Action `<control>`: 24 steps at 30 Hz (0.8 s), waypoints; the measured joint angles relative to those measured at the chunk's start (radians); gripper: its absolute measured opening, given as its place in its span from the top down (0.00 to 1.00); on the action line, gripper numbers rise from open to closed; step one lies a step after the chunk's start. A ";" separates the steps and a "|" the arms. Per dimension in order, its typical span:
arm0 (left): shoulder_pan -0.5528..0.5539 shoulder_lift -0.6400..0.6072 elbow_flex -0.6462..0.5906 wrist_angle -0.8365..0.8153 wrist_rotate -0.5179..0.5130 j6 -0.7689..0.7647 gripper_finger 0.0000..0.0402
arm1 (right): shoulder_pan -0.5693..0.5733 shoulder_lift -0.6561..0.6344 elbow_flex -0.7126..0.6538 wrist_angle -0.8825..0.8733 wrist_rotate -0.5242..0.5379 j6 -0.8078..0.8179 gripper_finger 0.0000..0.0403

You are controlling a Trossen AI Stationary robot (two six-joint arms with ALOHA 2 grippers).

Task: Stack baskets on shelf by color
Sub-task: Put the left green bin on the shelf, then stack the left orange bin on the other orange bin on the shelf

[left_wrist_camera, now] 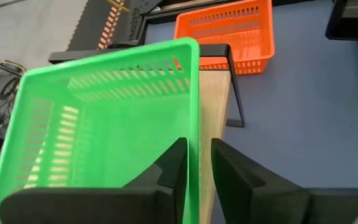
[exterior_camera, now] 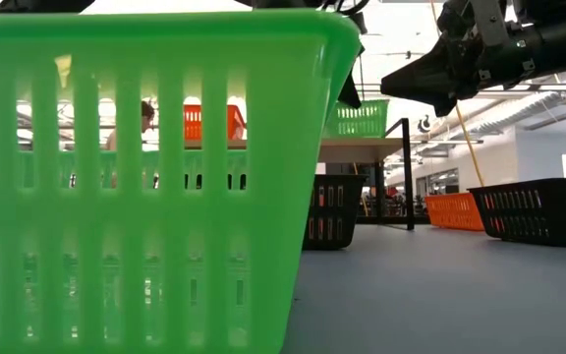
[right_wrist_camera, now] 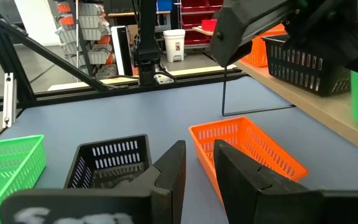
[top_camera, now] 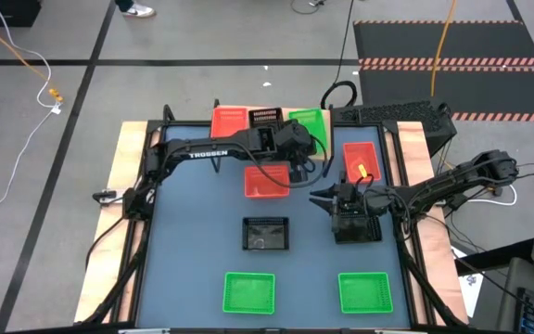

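On the shelf (top_camera: pixel 248 133), a red basket (top_camera: pixel 230 121), a black basket (top_camera: pixel 265 118) and a green basket (top_camera: pixel 309 122) stand in a row, left to right. My left gripper (top_camera: pixel 301 148) is at the green basket (left_wrist_camera: pixel 98 124), slightly open around its wall. My right gripper (top_camera: pixel 325 198) is partly open and empty. It hangs above the table and points toward the table's left. A black basket (top_camera: pixel 355 227) sits on the table under its wrist. The table also holds two red baskets (top_camera: pixel 267 182) (top_camera: pixel 362 160), a second black basket (top_camera: pixel 265 233) and two green baskets (top_camera: pixel 248 292) (top_camera: pixel 366 292). My left gripper is open around the rim of one side wall (left_wrist_camera: pixel 193 155) of the green basket, with one finger (left_wrist_camera: pixel 169 171) inside the basket and the other (left_wrist_camera: pixel 232 174) outside. The fingers come slanting down from above. In the low view the basket (exterior_camera: pixel 362 118) sits level on the shelf's right end.
The low view is largely blocked by the near green basket (exterior_camera: pixel 145 177). Black frame rails run along the table's left and right edges (top_camera: pixel 406 232). Bare blue table lies between the middle black basket and the two near green ones. A small yellow thing lies in the right red basket.
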 joint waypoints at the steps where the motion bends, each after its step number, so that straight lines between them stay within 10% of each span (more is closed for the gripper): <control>1: 0.001 0.000 0.000 0.000 0.000 0.000 0.80 | 0.000 0.000 0.000 0.000 0.000 0.000 0.80; 24: 0.001 -0.008 0.000 -0.007 -0.046 0.062 0.79 | 0.000 0.000 0.000 0.000 0.000 0.000 0.80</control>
